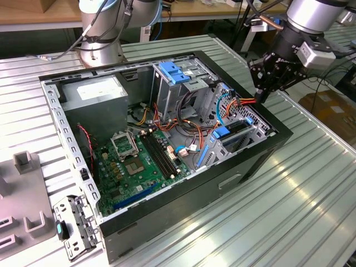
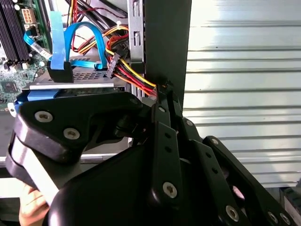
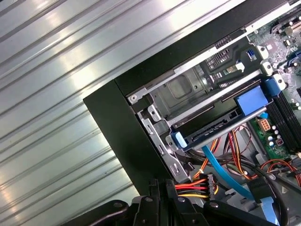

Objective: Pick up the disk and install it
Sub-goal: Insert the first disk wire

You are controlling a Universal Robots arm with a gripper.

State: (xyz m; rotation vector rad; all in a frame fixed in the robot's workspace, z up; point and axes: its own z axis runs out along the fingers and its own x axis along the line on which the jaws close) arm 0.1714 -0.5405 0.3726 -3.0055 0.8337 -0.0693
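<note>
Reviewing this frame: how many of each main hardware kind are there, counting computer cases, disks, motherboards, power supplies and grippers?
Computer case: 1
Disk: 1
Motherboard: 1
Power supply: 1
Gripper: 1
Total: 5

no readable text, numbers or signs anywhere. the white label on the power supply inside the open computer case carries print too small to make out, and so does the motherboard.
</note>
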